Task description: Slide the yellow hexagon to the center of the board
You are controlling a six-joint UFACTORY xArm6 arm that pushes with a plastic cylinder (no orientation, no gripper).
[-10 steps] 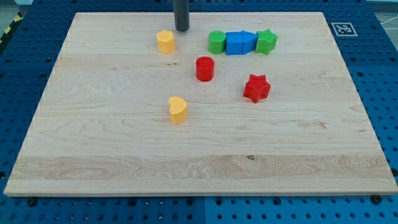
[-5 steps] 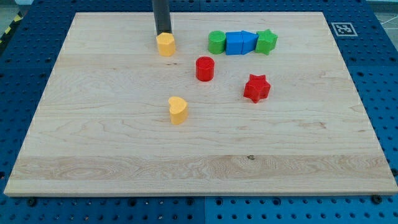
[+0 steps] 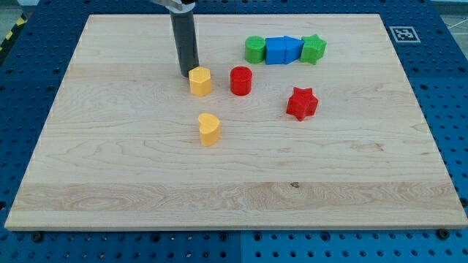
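One risk I see: my tip [image 3: 187,75] touches the yellow hexagon [image 3: 200,81] at its upper left, no fingers here; pushing on may knock the red cylinder [image 3: 240,80] just beside.

I see the yellow hexagon [image 3: 200,80], a small upright prism with flat top, resting on the wooden board [image 3: 110,168] above and left of board centre, just left of the red cylinder [image 3: 240,80].
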